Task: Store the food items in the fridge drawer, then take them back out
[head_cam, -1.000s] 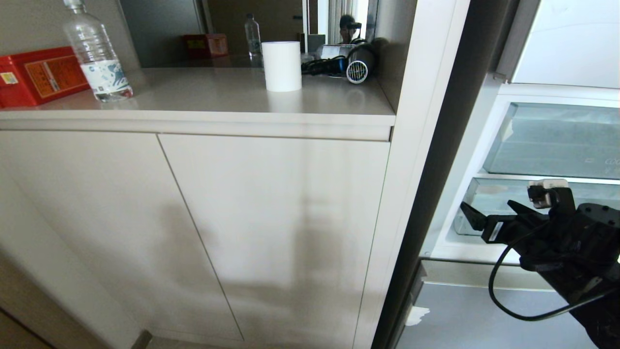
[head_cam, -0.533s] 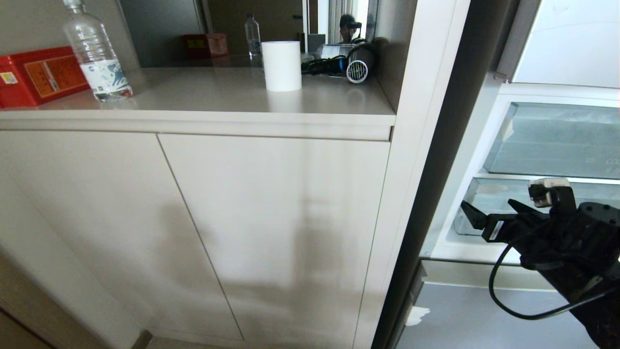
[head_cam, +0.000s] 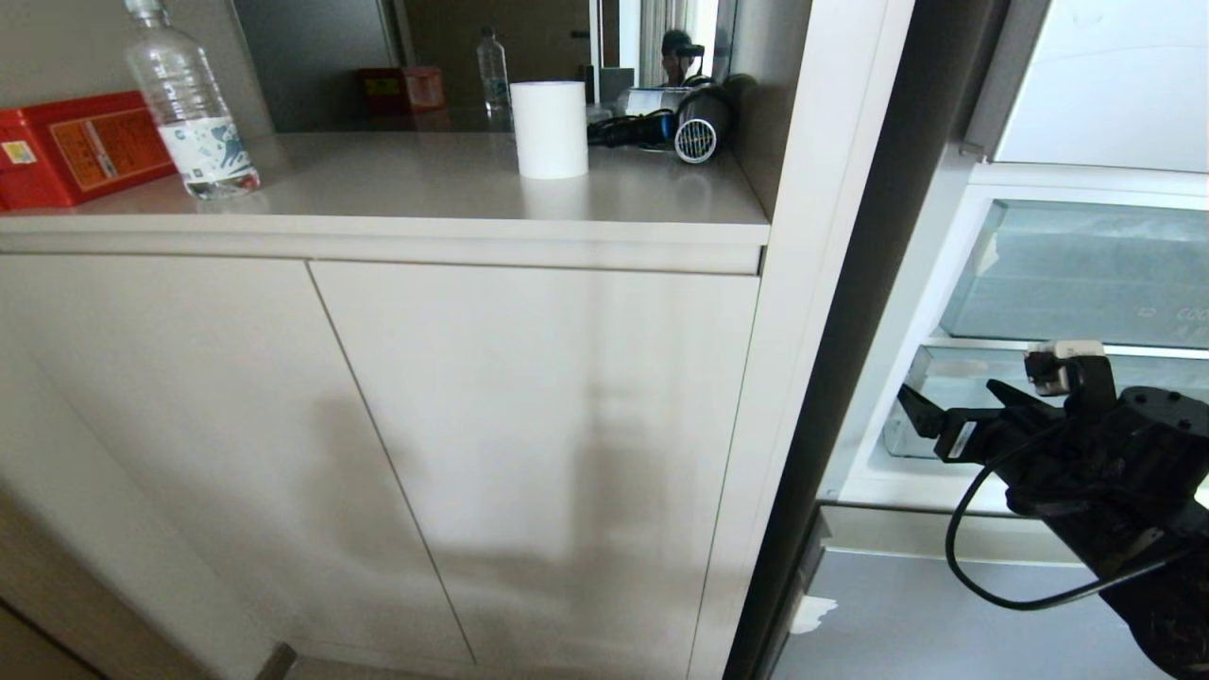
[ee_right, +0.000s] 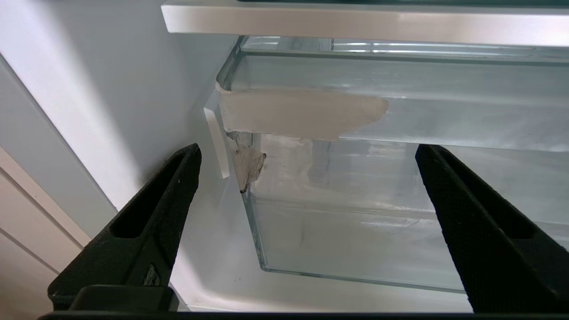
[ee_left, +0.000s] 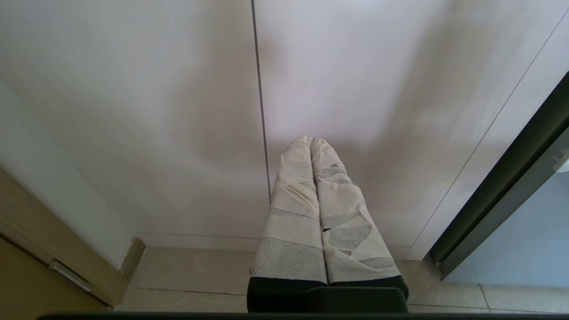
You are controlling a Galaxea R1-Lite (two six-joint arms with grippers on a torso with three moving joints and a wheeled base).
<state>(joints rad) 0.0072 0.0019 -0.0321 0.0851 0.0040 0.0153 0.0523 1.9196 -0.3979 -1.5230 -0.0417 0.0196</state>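
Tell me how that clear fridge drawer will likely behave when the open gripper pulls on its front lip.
The fridge drawer looks like thin clear plastic, so probably light and somewhat flexible. No food shows inside it, so it should slide easily. Its smooth frosted lip may be slippery for the right gripper, whose jaws stand wide open.

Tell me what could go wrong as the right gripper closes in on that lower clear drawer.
1. The right gripper is open and lines up with the fridge drawer near its corner by the fridge wall, so one finger may catch the wall rather than the front.
2. The torn tape patch on the drawer's lip could snag or give a slippery hold.
3. The loose cable under the right arm might hook the fridge frame.
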